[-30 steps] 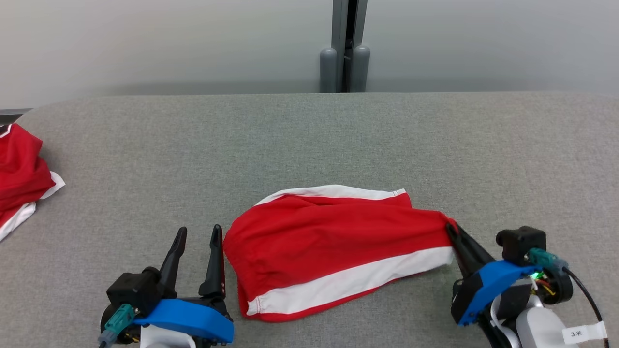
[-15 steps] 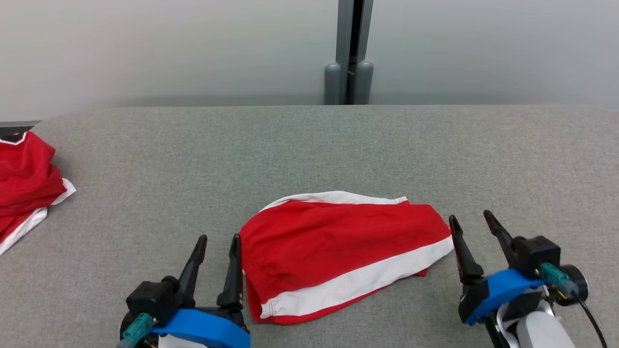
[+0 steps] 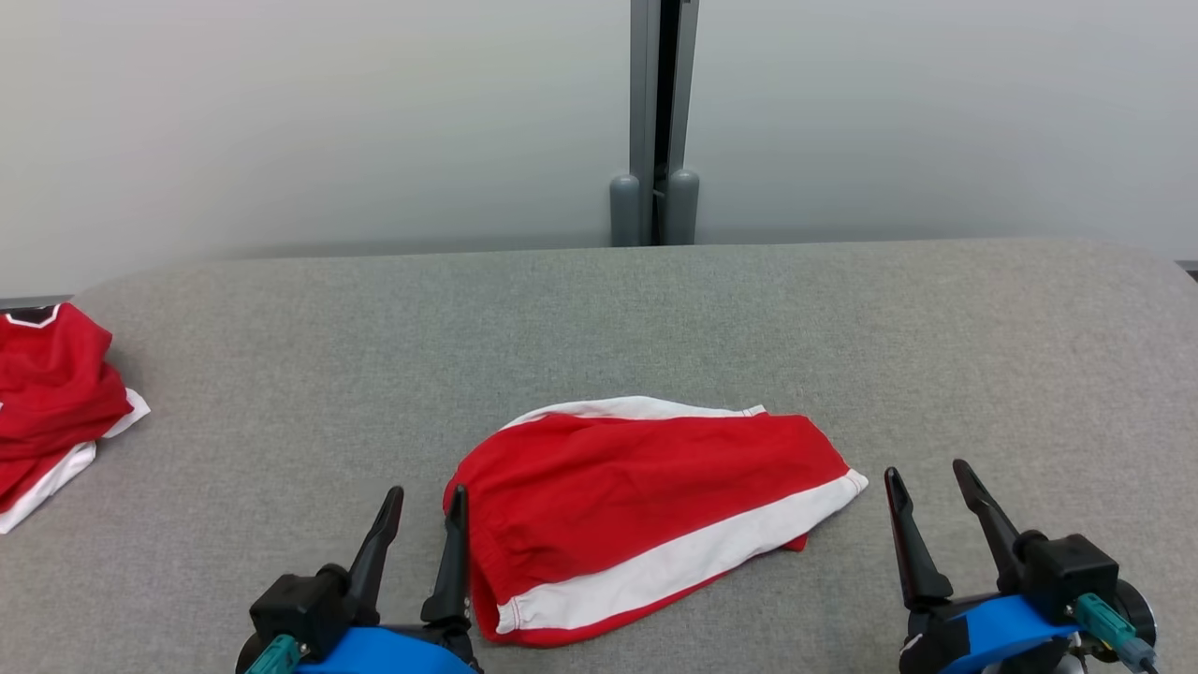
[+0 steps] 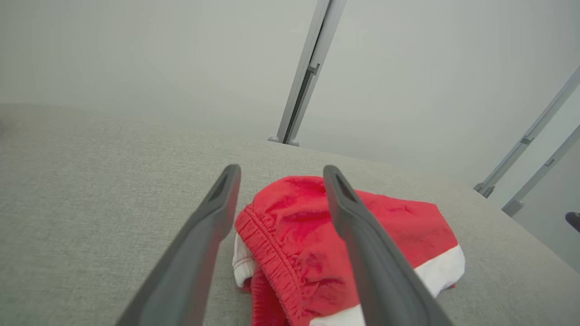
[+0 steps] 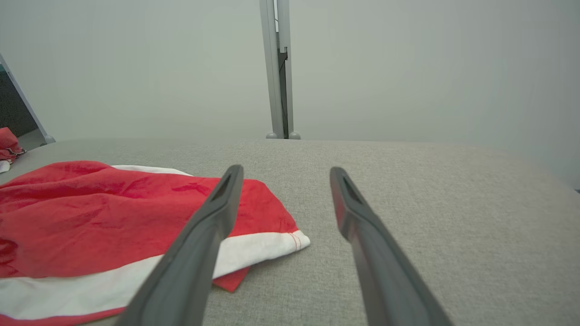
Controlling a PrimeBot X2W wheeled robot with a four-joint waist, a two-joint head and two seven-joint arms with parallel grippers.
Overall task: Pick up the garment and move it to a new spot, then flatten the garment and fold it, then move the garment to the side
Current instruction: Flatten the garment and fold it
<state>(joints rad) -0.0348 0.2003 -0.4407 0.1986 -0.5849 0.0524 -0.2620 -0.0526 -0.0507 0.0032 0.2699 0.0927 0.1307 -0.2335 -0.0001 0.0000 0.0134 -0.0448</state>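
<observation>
The garment (image 3: 646,510) is a pair of red shorts with a white side stripe, lying folded over near the front middle of the grey table (image 3: 599,328). My left gripper (image 3: 428,503) stands open just left of its waistband end, which shows bunched in the left wrist view (image 4: 290,240). My right gripper (image 3: 927,476) is open too, a little right of the garment's leg hem and apart from it. In the right wrist view the garment (image 5: 99,217) lies left of my right gripper (image 5: 283,172); nothing is between the fingers.
A second red and white garment (image 3: 51,398) lies crumpled at the table's far left edge. A grey post (image 3: 657,122) stands behind the table's back edge against a pale wall. Bare grey table spreads behind and to the right of the shorts.
My right gripper has opened and let go of the garment's right end, then drawn back to the right. The cloth has settled flat. The head camera has tilted, shifting the whole picture down.
</observation>
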